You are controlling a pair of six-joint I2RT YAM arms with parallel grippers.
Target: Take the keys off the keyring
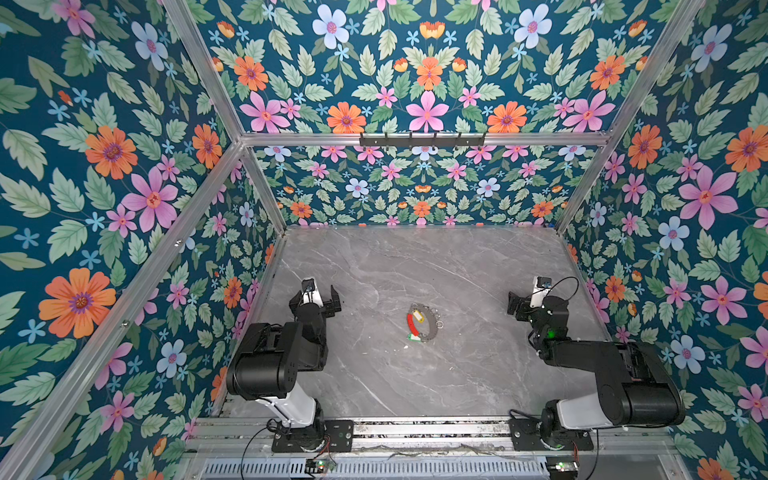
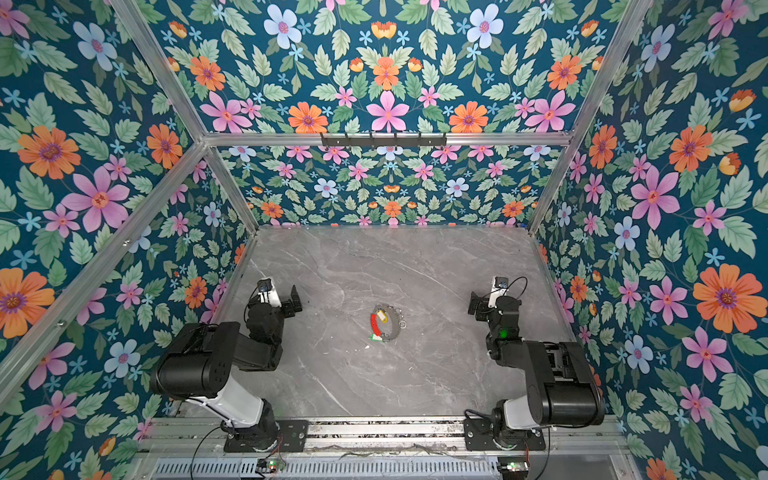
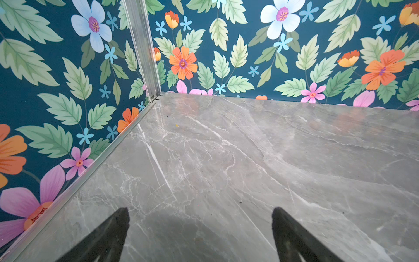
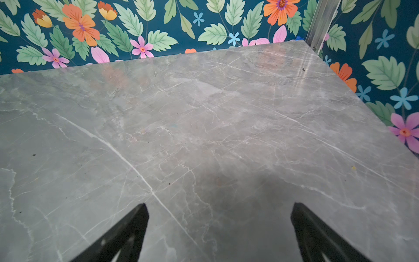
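Observation:
In both top views the keyring (image 1: 433, 332) (image 2: 397, 331), a dark grey hoop with a red arc on its left side, lies flat mid-table. One of the keys carries a yellow tag (image 1: 417, 318) (image 2: 381, 318) inside the hoop; a green tag (image 1: 413, 338) (image 2: 376, 338) lies at the hoop's near edge. The key blades are too small to make out. My left gripper (image 1: 318, 297) (image 2: 276, 299) (image 3: 200, 213) hovers open to the left, well apart from the keyring. My right gripper (image 1: 530, 301) (image 2: 488, 301) (image 4: 220, 206) hovers open to the right. Neither wrist view shows the keyring.
Small silver split rings (image 1: 439, 322) sit along the hoop's right rim. The grey marble table (image 1: 457, 374) is enclosed by floral walls with aluminium posts (image 3: 145, 52) at the corners. A black hook rail (image 1: 422, 139) hangs on the back wall.

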